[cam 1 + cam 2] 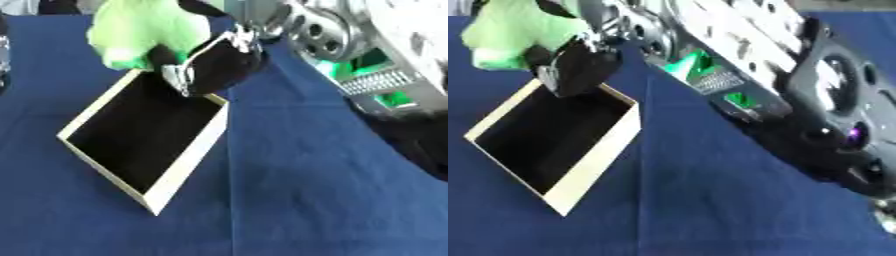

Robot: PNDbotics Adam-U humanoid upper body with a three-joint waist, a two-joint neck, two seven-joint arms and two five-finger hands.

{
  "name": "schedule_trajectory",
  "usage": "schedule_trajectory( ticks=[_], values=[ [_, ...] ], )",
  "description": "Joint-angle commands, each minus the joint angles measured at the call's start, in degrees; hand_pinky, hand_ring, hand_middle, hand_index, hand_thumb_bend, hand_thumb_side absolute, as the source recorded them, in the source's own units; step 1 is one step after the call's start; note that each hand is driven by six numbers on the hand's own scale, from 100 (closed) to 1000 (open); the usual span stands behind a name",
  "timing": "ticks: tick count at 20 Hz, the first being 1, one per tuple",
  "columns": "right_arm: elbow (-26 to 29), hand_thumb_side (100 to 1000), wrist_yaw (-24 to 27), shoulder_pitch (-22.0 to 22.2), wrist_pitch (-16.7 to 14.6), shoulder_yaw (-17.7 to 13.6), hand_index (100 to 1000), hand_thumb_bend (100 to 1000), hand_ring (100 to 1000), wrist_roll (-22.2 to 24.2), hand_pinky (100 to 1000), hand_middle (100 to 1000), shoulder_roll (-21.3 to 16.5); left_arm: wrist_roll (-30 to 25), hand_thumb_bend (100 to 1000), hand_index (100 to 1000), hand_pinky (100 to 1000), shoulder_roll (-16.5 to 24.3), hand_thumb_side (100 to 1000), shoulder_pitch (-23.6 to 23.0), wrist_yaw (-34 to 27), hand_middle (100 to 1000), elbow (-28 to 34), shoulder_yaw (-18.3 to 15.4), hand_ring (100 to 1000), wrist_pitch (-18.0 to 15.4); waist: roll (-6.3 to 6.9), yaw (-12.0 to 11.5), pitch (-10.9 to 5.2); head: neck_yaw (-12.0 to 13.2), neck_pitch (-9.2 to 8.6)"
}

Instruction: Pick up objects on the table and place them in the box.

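One green soft object point(144, 30) held by right hand point(214, 62), fingers curled round it, over box point(188, 157) rim at 12 o'clock; risk: released there, it lands on the blue tabletop point(306, 200).

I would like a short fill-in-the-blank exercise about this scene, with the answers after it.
1. The right hand holds a soft object of light ______ colour.
2. The box has pale walls and a ______ inside.
3. The cloth that covers the table is dark ______.
4. The held object is above the box's ______ corner.

Answers: green; black; blue; far
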State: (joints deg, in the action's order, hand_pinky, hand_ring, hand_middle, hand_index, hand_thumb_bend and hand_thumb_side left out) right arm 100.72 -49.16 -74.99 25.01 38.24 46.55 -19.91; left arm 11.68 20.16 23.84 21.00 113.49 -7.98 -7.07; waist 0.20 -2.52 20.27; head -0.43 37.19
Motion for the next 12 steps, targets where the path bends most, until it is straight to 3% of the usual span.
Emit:
schedule_trajectory(
  ticks=[1,12],
  values=[
    [-1.8,302,0.89,-0.51,6.64,0.48,793,100,786,5.42,793,681,0.63,-0.14,229,775,524,0.44,553,0.54,-0.02,535,1.1,-0.19,641,-0.11,0.09,-0.2,-1.11,0.26,-0.43],
    [-10.22,404,2.0,0.96,6.87,4.38,796,100,788,5.25,785,686,3.53,-0.4,227,773,523,0.08,554,0.55,-0.53,533,1.1,-0.07,639,-0.3,-0.21,-0.7,-0.55,0.08,-0.93]
  ],
)
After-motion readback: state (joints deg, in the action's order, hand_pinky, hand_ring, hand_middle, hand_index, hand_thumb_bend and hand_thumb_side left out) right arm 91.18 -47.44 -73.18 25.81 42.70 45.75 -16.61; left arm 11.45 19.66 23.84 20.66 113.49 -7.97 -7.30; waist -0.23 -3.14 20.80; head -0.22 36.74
